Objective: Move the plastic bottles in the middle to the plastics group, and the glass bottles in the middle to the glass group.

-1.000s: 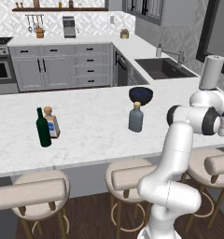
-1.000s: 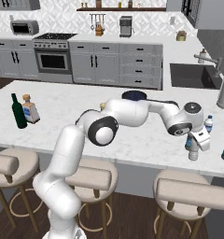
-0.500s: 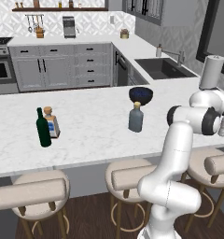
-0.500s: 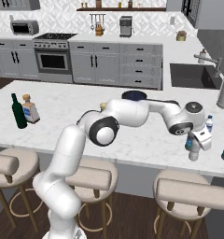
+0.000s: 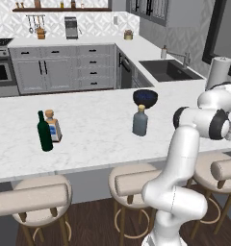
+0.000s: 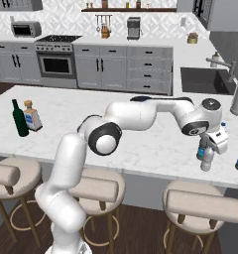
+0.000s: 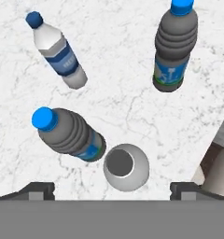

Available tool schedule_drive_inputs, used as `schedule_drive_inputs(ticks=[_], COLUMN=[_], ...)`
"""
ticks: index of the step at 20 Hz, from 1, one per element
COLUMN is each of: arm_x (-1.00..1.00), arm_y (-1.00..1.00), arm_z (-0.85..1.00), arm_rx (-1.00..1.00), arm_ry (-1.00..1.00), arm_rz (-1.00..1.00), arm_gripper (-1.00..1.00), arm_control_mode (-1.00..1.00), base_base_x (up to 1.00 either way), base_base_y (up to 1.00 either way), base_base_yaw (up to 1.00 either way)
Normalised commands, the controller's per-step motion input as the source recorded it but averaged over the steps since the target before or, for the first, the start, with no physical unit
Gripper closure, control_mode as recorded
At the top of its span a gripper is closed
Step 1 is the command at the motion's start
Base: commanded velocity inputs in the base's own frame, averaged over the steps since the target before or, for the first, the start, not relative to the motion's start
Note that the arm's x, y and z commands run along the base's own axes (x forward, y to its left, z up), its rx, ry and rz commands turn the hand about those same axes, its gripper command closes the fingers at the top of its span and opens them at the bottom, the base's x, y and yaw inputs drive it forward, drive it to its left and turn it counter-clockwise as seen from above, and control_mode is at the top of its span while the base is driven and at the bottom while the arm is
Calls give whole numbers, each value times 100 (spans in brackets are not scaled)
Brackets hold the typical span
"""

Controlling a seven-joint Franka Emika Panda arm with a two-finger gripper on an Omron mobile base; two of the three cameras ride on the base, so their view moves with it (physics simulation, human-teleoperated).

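Gripper (image 7: 112, 190) now wide above pale bottle (image 7: 126, 166)

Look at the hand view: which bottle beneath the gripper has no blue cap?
The pale whitish bottle, nearest the open gripper, seen straight down. The other three show blue caps; it shows only a plain grey top.

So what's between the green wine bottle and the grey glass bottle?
A clear, cork-topped bottle, then bare marble counter in the left base view; the wine bottle and grey bottle stand apart.

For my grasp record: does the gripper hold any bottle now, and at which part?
Nothing is held: the gripper stands with jaws open above the pale whitish-clear plastic bottle, not touching it.
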Motion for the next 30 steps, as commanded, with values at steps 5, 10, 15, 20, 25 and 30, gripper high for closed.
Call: schedule_drive_inputs(ticks=[5,10,15,20,25,30], arm_x=[-28,-25,-12,-3,-1,0], arm_y=[67,88,98,93,94,86], arm_z=[18,15,12,12,18,17], arm_rx=[-2,-3,-1,0,0,1], arm_ry=[15,20,20,7,9,1], arm_rz=[1,9,20,34,35,34], arm_gripper=[-100,-100,-100,-100,-100,-100], arm_control_mode=[-100,-100,-100,-100,-100,-100], base_base_x=[0,0,0,0,0,0], base_base_y=[0,0,0,0,0,0], base_base_yaw=[0,0,0,0,0,0])
